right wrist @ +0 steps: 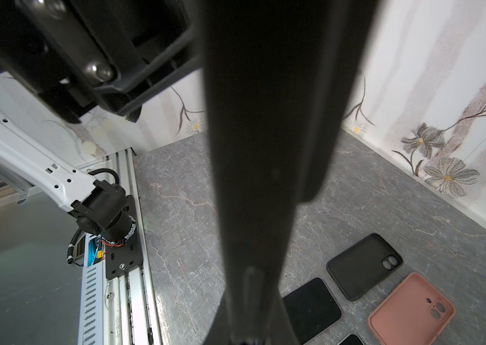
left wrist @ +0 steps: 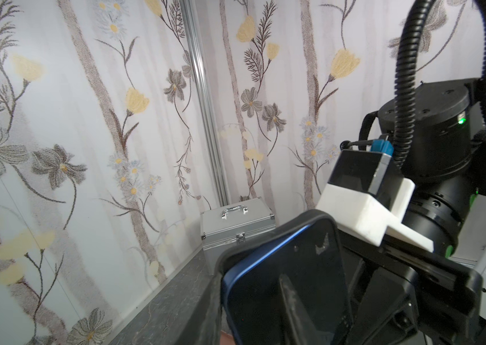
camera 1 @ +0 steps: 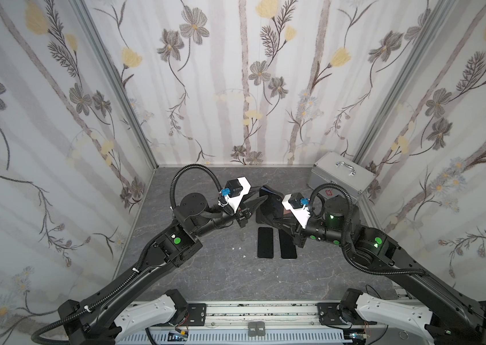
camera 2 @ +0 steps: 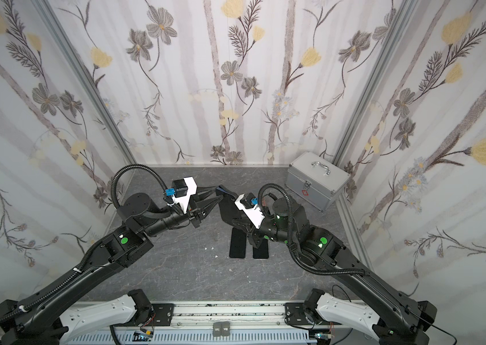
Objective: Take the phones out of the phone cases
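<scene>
held up over the table (camera 1: pixel 221 268), with right gripper (camera 1: pixel 276 219) squeezed on the phone case (camera 1: pixel 265 212) and left gripper (camera 2: pixel 219 194) part open around the phone (left wrist: pixel 265 268), likely to pull it out

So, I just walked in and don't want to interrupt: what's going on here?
The right arm holds a phone in its phone case off the table. The right gripper is shut on the case's lower end; the left gripper is part open around the upper end, one finger across the screen. The phone's blue edge shows clear of the rim there, but it isn't out yet. Two bare phones, an empty black case and a pink case lie below.
</scene>
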